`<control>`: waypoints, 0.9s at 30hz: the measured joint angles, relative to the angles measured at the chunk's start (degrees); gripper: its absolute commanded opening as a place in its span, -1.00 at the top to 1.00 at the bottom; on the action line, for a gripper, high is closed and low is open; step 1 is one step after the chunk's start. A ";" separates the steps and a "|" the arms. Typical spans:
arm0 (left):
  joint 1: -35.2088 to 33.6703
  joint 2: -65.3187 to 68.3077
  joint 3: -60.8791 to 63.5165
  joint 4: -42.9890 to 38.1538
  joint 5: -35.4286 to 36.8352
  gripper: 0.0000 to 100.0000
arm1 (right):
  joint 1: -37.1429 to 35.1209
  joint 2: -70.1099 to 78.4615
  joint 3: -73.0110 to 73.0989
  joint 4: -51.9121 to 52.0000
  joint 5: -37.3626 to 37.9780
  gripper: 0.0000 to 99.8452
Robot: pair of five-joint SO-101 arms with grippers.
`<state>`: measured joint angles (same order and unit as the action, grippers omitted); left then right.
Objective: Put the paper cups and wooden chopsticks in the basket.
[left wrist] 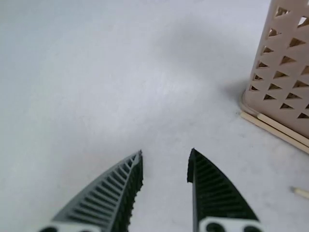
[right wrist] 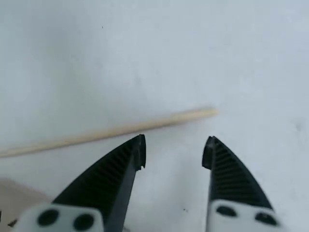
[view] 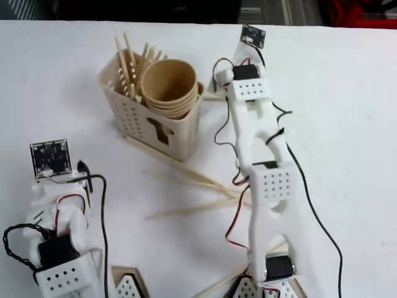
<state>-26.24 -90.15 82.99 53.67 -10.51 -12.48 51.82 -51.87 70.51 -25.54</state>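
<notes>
Right wrist view: right gripper [right wrist: 174, 145] apart over chopstick [right wrist: 120, 129], 3 o'clock of basket [view: 133, 118] | looks light, thin, may roll; pinch its middle | left gripper [left wrist: 165, 159] apart.

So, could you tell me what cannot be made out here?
High view: number of stacked paper cups; the basket wall hides the lower ones.
Right wrist view: the chopstick runs off the edge, length unknown.
Left wrist view: the basket's top is cut off by the edge.

Basket [view: 139, 121] with stacked paper cups [view: 169, 81] and wooden chopsticks [view: 122, 62] inside; loose chopsticks [view: 186, 210] on the table [view: 347, 112] just beside it
</notes>
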 measured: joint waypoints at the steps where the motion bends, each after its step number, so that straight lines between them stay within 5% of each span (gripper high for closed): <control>1: 0.00 0.00 0.00 0.00 0.00 0.67 | -0.18 1.49 -2.20 0.44 -0.79 0.54; 13: 0.00 0.00 0.00 0.00 -0.18 0.67 | -0.18 13.98 -16.35 1.14 -2.64 0.58; 27: 0.00 0.00 0.00 0.00 -0.18 0.68 | 0.18 16.53 -17.41 2.46 0.79 0.91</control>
<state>-26.24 -90.15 82.99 53.67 -10.68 -12.31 68.35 -69.27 72.97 -24.75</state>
